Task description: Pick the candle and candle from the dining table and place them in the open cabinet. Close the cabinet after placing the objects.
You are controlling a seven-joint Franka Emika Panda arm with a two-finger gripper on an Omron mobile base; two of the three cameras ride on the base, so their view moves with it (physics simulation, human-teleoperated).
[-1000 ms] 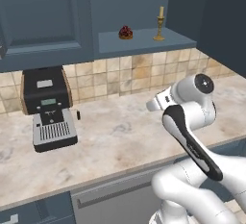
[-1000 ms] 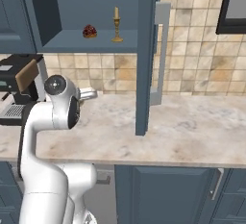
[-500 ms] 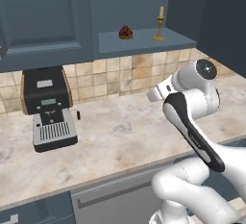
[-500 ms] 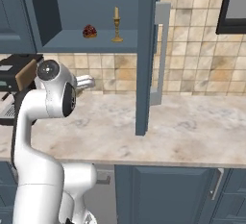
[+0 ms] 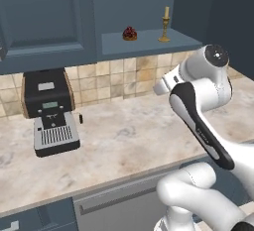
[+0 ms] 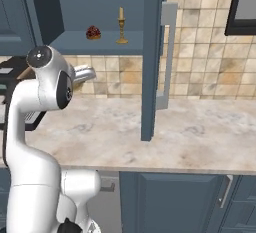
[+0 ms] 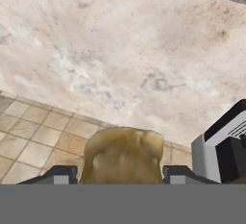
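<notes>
A squat, ribbed yellow-gold candle (image 7: 122, 155) sits between my two dark fingertips (image 7: 54, 174), and my gripper (image 7: 119, 175) is shut on it, held above the marbled counter (image 7: 120, 50). In the base views my raised arm (image 5: 201, 84) covers the hand. The thin cream candle on its brass candlestick (image 5: 164, 25) (image 6: 121, 26) stands on the shelf of the open cabinet (image 5: 149, 42). The cabinet's door (image 6: 151, 52) swings out over the counter, with a vertical silver handle (image 6: 166, 57). The dining table is out of view.
A small dark red lump (image 5: 129, 33) (image 6: 93, 32) lies on the shelf left of the candlestick. A black and silver coffee machine (image 5: 49, 111) (image 7: 226, 146) stands on the counter at the left, against the tiled wall (image 5: 114, 79).
My arm has lifted: its top joint has risen in both base views, carrying the hand and candle higher above the counter. Nothing on the shelf has moved.
</notes>
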